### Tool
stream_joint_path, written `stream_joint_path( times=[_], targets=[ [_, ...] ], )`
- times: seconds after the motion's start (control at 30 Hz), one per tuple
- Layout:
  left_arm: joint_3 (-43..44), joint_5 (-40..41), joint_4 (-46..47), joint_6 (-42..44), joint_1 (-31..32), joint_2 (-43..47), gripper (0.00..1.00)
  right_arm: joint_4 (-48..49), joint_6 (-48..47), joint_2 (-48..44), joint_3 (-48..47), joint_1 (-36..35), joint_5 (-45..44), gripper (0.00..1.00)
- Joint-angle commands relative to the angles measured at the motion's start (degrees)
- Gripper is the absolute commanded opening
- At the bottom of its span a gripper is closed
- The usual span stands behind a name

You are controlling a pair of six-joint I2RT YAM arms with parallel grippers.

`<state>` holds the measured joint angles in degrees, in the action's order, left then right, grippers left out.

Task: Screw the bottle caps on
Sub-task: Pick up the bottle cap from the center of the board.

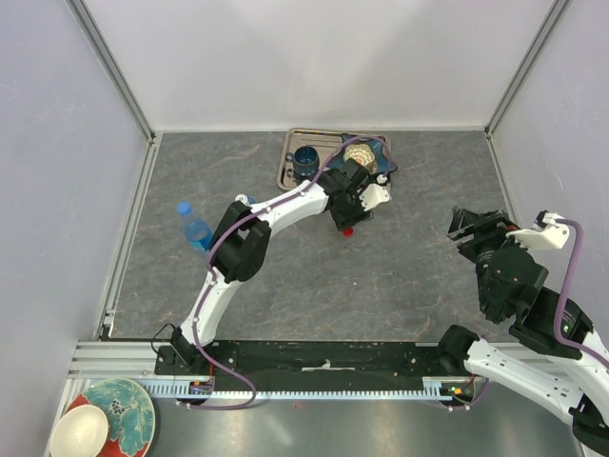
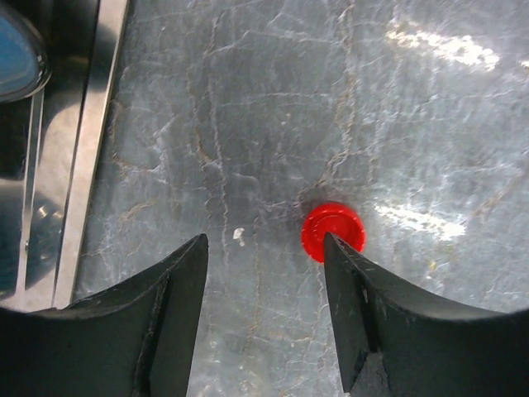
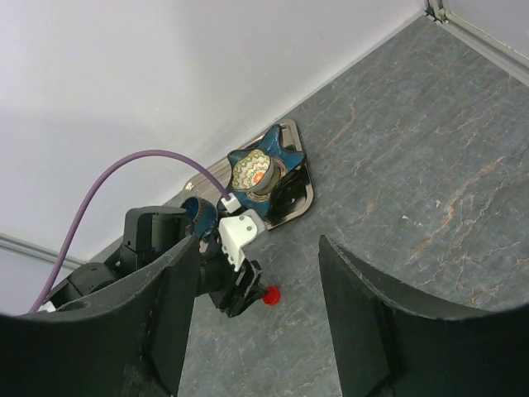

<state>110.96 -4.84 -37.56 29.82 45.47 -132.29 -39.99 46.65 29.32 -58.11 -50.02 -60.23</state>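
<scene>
A red bottle cap (image 2: 333, 231) lies flat on the grey table, right at the tip of my left gripper's right finger and outside the gap. My left gripper (image 2: 264, 248) is open, with bare table between its fingers. From above, the left gripper (image 1: 347, 219) points down over the red cap (image 1: 349, 230) in front of the tray. A clear blue-labelled bottle (image 1: 197, 231) stands upright at the far left with a blue cap (image 1: 185, 208) on its neck. My right gripper (image 3: 258, 248) hangs open and empty at the right, well away from the red cap (image 3: 269, 295).
A metal tray (image 1: 285, 169) at the back holds a dark blue cup (image 1: 305, 162) and a star-shaped blue dish with a patterned bowl (image 1: 366, 152). A green patterned plate (image 1: 128, 405) and a white bowl (image 1: 79, 430) sit off the table's near left corner.
</scene>
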Motion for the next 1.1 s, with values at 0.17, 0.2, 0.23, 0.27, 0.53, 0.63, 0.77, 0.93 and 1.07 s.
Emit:
stream_joint_path(
  times=[0.17, 0.2, 0.23, 0.27, 0.53, 0.63, 0.77, 0.93, 1.07],
  targets=[
    [1.02, -4.12, -0.49, 3.84, -2.41, -0.51, 0.64, 0.0, -0.95, 0.3, 0.1, -0.08, 0.81, 0.67],
    [1.1, -4.99, -0.67, 3.66, -2.32, -0.6, 0.64, 0.0, -0.86, 0.39, 0.01, -0.08, 0.81, 0.67],
    [1.02, -5.52, -0.93, 3.31, -2.32, -0.69, 0.64, -0.09, -0.86, 0.39, 0.01, -0.08, 0.81, 0.67],
    [1.1, -6.14, -1.11, 3.05, -2.41, -0.69, 0.64, -0.09, -0.86, 0.39, 0.01, -0.08, 0.81, 0.67],
    [2.42, -9.49, -2.16, 1.64, -2.23, -0.34, 0.64, -0.09, -0.6, 1.0, 0.45, 0.01, 1.25, 0.67],
    [2.77, -9.4, -2.43, 1.73, -2.23, -0.34, 0.64, 0.0, -0.77, 1.0, 0.45, 0.01, 1.43, 0.67],
    [2.77, -9.92, -2.34, 1.64, -2.14, -0.86, 0.61, -0.09, -1.04, 1.0, 0.45, -0.08, 1.6, 0.67],
    [2.68, -10.54, -2.34, 1.29, -1.88, -1.57, 0.54, 0.0, -1.04, 1.0, 0.01, -0.08, 1.43, 0.67],
    [2.42, -11.59, -2.34, 0.76, -1.53, -2.44, 0.46, -0.09, -0.95, 1.7, -0.51, -0.08, 1.34, 0.65]
  ],
)
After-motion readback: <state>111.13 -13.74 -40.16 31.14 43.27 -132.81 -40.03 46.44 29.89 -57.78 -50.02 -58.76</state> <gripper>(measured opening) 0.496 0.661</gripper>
